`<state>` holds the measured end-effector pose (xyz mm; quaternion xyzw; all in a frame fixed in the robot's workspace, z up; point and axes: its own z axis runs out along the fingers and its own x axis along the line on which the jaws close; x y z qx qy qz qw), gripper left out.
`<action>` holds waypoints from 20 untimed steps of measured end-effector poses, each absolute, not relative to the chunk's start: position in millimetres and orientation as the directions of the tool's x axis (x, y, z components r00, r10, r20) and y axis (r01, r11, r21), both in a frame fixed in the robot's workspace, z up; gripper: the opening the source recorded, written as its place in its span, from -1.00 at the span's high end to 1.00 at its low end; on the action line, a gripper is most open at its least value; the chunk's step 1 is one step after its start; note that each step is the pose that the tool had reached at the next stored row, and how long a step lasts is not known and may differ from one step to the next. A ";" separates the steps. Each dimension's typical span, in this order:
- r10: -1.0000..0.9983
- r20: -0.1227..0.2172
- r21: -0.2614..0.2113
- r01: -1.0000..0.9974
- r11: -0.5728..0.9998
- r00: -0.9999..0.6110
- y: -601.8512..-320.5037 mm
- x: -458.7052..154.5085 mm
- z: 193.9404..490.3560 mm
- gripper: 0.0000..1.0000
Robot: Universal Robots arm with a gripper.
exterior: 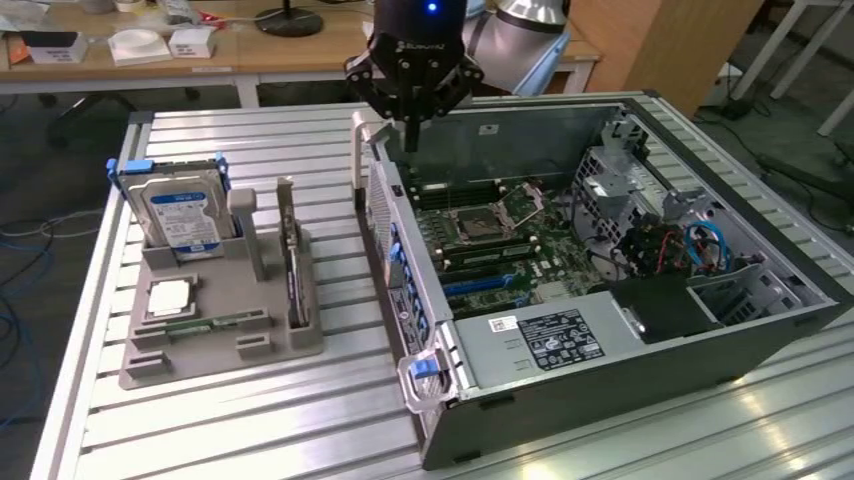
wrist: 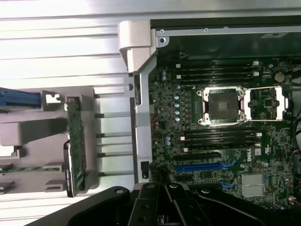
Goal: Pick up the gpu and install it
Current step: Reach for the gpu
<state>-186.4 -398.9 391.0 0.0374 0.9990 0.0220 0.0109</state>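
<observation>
One gripper [exterior: 412, 138] only, hanging toward the far edge of the table [exterior: 267, 435], above the far corner of the open computer case [exterior: 601, 385] on the exterior view's left side of that case. Fingers pressed together, pointing straight down, clamped on nothing. Clear of the case's rim, touching nothing below. Same gripper [wrist: 164, 202] dark in the wrist view, above the edge of the motherboard [wrist: 188, 117].

Not yet lifted: the gpu [exterior: 291, 262]. Standing on its long edge in a slot of the grey holder [exterior: 267, 345], silver bracket at the end nearer the table's far edge. Placed between the hard drive [exterior: 180, 215] and the case wall, beside neither gripper nor case, well apart from the fingers. From the wrist, the gpu [wrist: 75, 146] seen edge-on, a narrow green strip in the holder [wrist: 28, 129].

Holder set toward the table's edge on the exterior view's left. Hard drive upright at its far end, blue label facing the near edge. Flat on the holder nearer the near edge: a square processor chip [exterior: 170, 297] and a narrow green memory stick [exterior: 214, 323].

Case lying on its side across the exterior view's right half of the table, side panel off, motherboard [exterior: 494, 240] facing up. Processor socket [wrist: 223, 106] open at the board's middle, blue expansion slot [wrist: 202, 165] bare nearby.
</observation>
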 end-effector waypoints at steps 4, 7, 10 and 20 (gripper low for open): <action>0.075 -0.019 0.045 0.074 0.996 -0.997 -398.8 -199.9 390.2 0.80; 0.075 -0.018 0.045 0.074 0.996 -0.997 -398.9 -210.2 389.6 0.80; 0.075 -0.016 0.045 0.075 0.996 -0.997 -398.8 -221.2 389.0 0.80; 0.075 -0.010 0.044 0.075 0.996 -0.997 -398.9 -254.8 386.9 0.80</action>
